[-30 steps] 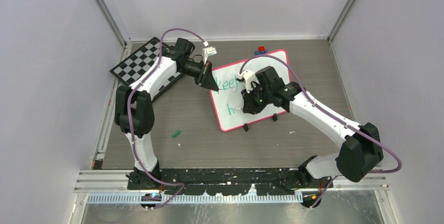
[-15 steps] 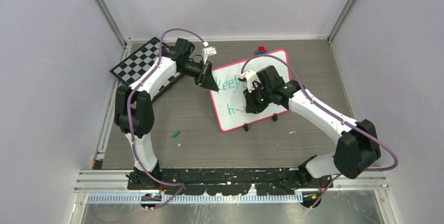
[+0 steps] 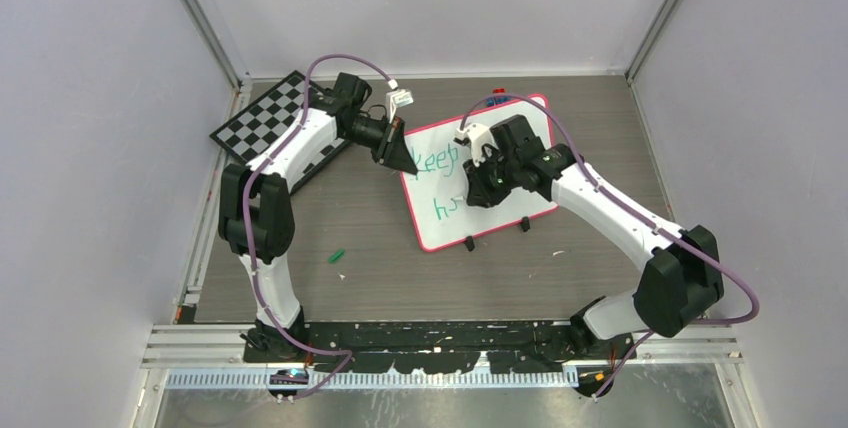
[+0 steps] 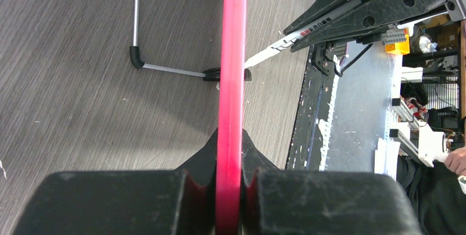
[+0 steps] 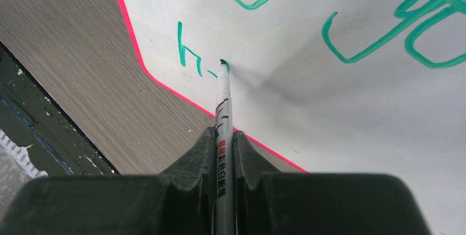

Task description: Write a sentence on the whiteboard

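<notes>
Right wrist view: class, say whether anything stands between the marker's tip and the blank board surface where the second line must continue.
Nothing visible does. The green-tipped grey marker, clamped in the right tool, touches the glossy white red-rimmed whiteboard just beside the green handwritten "h"; the surface ahead is bare.

White, red-pink-rimmed whiteboard [image 3: 452, 230] with green lettering [image 3: 437, 160] — black-and-white checkered chessboard [image 3: 258, 118] — grey wood-grain worktop [image 3: 400, 278], green-tipped white marker [image 5: 222, 115].
</notes>
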Tool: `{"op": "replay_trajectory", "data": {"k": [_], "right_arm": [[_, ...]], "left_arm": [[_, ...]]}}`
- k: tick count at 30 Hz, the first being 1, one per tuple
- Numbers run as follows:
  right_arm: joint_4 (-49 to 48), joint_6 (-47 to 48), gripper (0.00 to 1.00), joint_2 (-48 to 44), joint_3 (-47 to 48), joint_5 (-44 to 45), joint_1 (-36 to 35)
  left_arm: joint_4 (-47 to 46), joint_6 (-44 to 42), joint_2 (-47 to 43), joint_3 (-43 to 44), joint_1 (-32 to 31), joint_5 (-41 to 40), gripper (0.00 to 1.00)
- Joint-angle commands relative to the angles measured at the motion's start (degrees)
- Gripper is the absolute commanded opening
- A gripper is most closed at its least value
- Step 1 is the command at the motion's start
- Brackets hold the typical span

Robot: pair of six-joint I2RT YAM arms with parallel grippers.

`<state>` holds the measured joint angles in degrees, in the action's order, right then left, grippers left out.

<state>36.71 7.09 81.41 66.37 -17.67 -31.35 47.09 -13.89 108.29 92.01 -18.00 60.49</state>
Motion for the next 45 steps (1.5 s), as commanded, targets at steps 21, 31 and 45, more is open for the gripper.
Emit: {"op": "replay_trajectory", "data": {"k": [21, 31, 45], "right_arm": [[-0.5, 1.5, 0.0, -2.5, -3.1, 2.5, -1.2], [3.7, 2.1, 0.0, -4.9, 0.4, 1.2, -0.5], [0.6, 0.2, 0.0, -2.1, 1.4, 4.5, 0.2]], "left_arm": [[-0.1, -1.6, -2.7, -0.7, 0.2, -3.1, 0.0], [-0.2, -1.3, -3.0, -0.6, 0.2, -2.8, 0.0], [-0.3, -1.2, -3.5, -1.0, 0.2, -3.0, 0.0]]}}
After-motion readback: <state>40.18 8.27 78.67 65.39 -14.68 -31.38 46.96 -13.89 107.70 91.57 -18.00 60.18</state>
